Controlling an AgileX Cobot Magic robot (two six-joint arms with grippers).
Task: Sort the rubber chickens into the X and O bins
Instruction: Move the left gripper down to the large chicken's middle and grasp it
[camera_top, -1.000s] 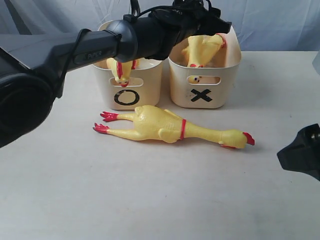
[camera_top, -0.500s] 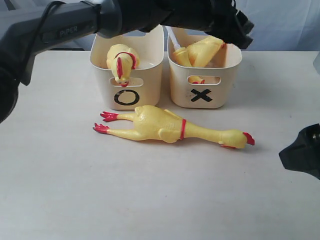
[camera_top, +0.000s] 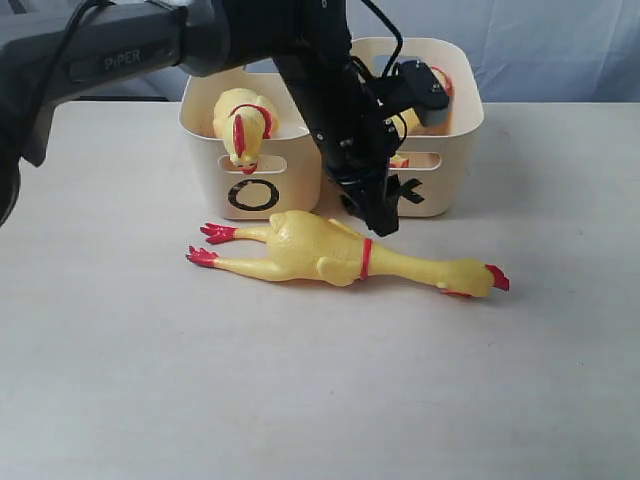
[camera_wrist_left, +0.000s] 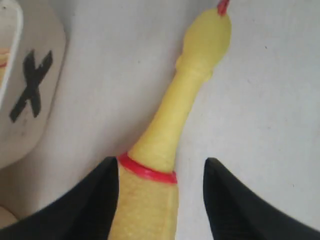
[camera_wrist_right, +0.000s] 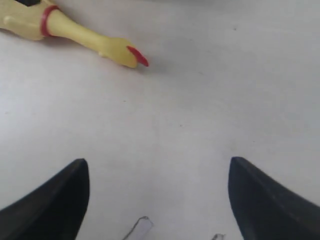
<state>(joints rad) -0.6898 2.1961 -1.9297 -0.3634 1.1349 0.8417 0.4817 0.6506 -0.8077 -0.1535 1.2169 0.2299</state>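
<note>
Nearest on the worktop (camera_top: 300, 400), we saw one rubber chicken (camera_top: 320, 252) lying flat. Only the wrist view showed the left pincer (camera_wrist_left: 161, 161) apart, straddling its neck ring (camera_wrist_left: 147, 171). The arm (camera_top: 330, 100) angled steeply down before the X bin (camera_top: 458, 155). Elsewhere the right pincer (camera_wrist_right: 157, 161) gaped over the worktop. Behind, another chicken (camera_top: 243, 125) draped over the O bin (camera_top: 295, 190).

Your left arm (camera_top: 130, 55) is glossy dark grey, lettered PIPER; black cables (camera_top: 398, 42) loop to its black tool (camera_top: 378, 212).

A pale table (camera_top: 300, 400) carries one rubber chicken (camera_top: 310, 250) lying mid-table, with the O bin (camera_top: 290, 190) just left of centre and the X bin (camera_top: 455, 165) just right.
</note>
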